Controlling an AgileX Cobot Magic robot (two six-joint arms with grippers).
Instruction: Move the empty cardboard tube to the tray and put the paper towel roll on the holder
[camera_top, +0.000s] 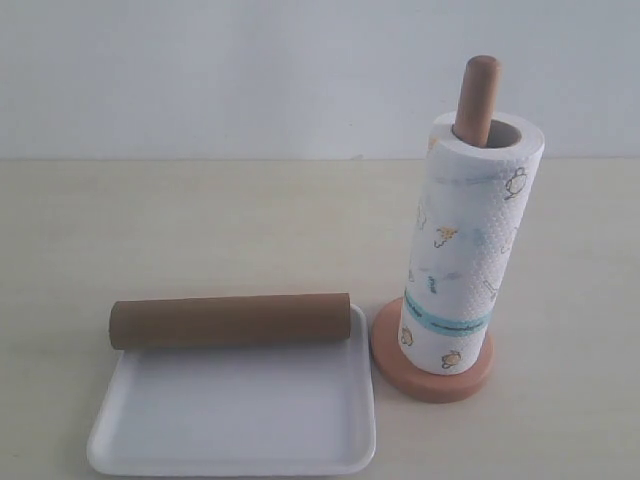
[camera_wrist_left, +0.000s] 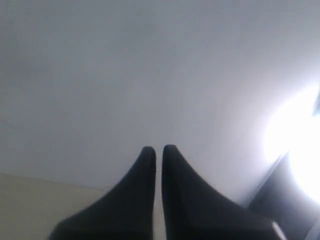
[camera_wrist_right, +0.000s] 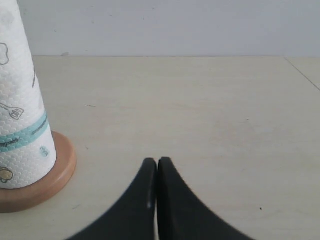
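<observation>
Exterior view first: a pale beige table (camera_top: 150, 230) runs back to a plain whitish wall (camera_top: 250, 70). On the left sits the tray (camera_top: 235, 425), glossy white, and the cardboard tube (camera_top: 230, 320) lies on its side across the tray's far rim, its left end jutting just past the tray's corner. To the right, just beside the tray, stands the holder (camera_top: 478, 95), and the paper towel roll (camera_top: 465, 250) is threaded over its rod, resting on the round base. A good length of the rod shows above the core, the rest is hidden inside the roll. Over to the left wrist view: the left gripper (camera_wrist_left: 158, 150) points at the blank wall with its dark jaws drawn together, only a thin slit between the tips. There is a sliver of beige table in one corner, and a bright glare (camera_wrist_left: 295, 140) washes out one side, with a dark shape (camera_wrist_left: 285, 195) beside it that is too blurred to name. Now the right wrist view: the right gripper (camera_wrist_right: 157, 162) hangs low over bare table, jaws pressed together, holding nothing. The paper towel roll (camera_wrist_right: 20, 100) and the holder's base (camera_wrist_right: 62, 167) sit at the frame's edge, both cut off, well apart from the fingertips, and the wall closes the scene behind.
</observation>
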